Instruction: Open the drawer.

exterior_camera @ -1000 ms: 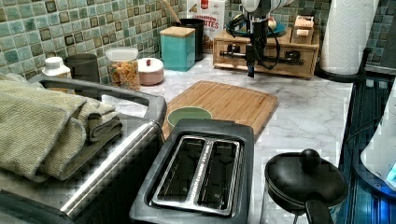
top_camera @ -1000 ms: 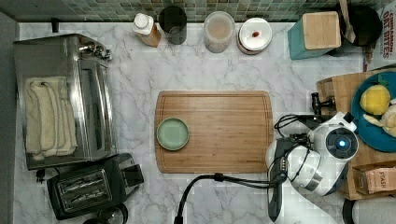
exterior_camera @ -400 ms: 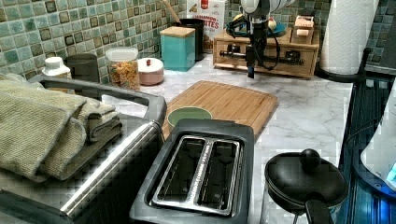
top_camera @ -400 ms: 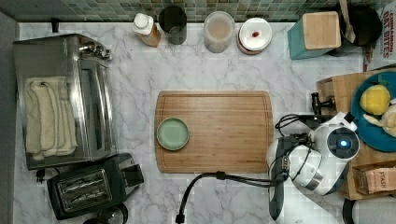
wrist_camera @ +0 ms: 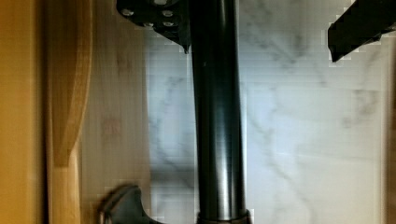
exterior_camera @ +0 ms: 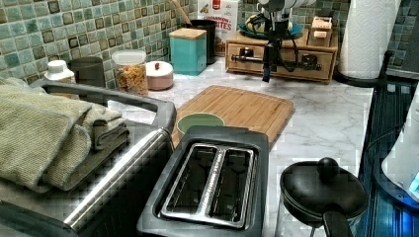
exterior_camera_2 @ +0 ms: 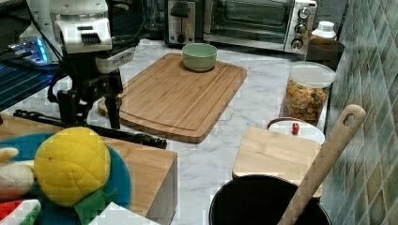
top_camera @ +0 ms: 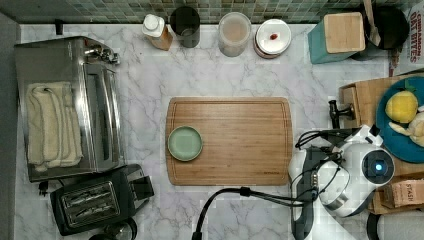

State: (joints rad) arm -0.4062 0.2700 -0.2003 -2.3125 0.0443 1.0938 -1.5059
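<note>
Toaster oven (top_camera: 65,107): at the top view's far left, with a folded towel (top_camera: 50,125) lying on its roof.
Toaster (top_camera: 95,200): just beside the oven's front corner, at the top view's lower left, both slots facing up.
Back row: along the tiled wall, from the top view's left, a capped bottle (top_camera: 155,30), a dark cup (top_camera: 185,25), a cereal jar (top_camera: 235,32), a lidded pink dish (top_camera: 273,36), a teal canister (top_camera: 340,35) and a black pot (top_camera: 387,25) holding a wooden spoon.
Cutting board (top_camera: 240,140): flat on the marble counter (top_camera: 225,75) at mid-scene.
Green bowl (top_camera: 185,143): upright on the board, near its edge at the top view's left.
Drawer (exterior_camera: 296,70): in the low wooden cabinet at the top view's right edge, beyond the board; front apparently flush with the cabinet, though hard to confirm from these angles.
Handle (exterior_camera_2: 136,136): long black bar across the drawer front, standing off it on posts.
Gripper (exterior_camera_2: 92,117): pointing down over the handle, spread wide and straddling the bar; in the wrist view, one finger (wrist_camera: 159,21) close against the bar, the other (wrist_camera: 359,28) well apart from it; nothing clamped.
Arm (top_camera: 350,175): white, over the counter in front of the cabinet.
Blue plate (top_camera: 395,135): on the cabinet top, carrying a yellow plush fruit (top_camera: 402,106).
</note>
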